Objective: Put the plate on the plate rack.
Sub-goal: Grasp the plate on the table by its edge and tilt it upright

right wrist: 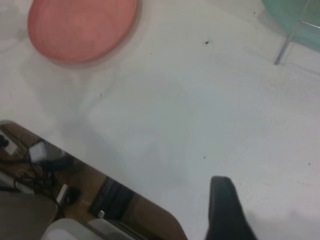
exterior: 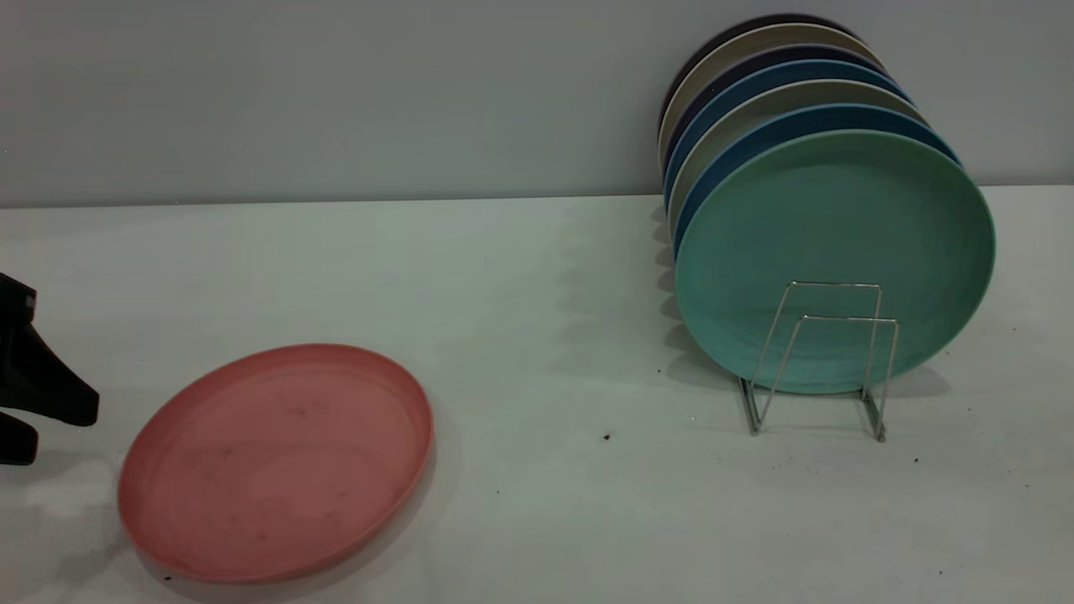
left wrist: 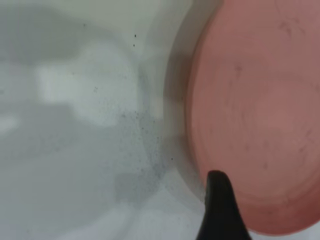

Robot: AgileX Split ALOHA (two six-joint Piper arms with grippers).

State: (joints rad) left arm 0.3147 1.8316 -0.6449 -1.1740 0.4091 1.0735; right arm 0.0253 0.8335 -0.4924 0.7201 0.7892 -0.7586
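Lying flat on the white table (exterior: 537, 277) at the near left, the plate (exterior: 277, 461) is salmon pink, round, with a low raised rim and faint dark smudges on its face; being a disc, it has no long axis, so any rim point is equally good for a grasp. The left gripper (exterior: 50, 424) sits at the far left edge of the exterior view, just beside the plate's left rim and apart from it, its two dark fingers spread with a gap between them and nothing held. In the left wrist view one fingertip (left wrist: 218, 200) shows at the plate's near edge; whether it touches the rim cannot be told. The plate therefore lies directly to the right of the left gripper, which is clearly the nearer arm. The right gripper is outside the exterior view; its wrist view shows one dark finger (right wrist: 225, 210) over bare table, well apart from the plate, and its opening cannot be told. The plate rack (exterior: 826, 361) stands at the far right, thin silver wire with upright loops, and carries a row of standing plates, the teal plate (exterior: 831, 252) at the front with blue and pale ones behind. Two wire loops stand free in front of the teal plate. Judgement: grasp not yet made; the carry runs left to right across the table. No brands, labels or writing can be read.
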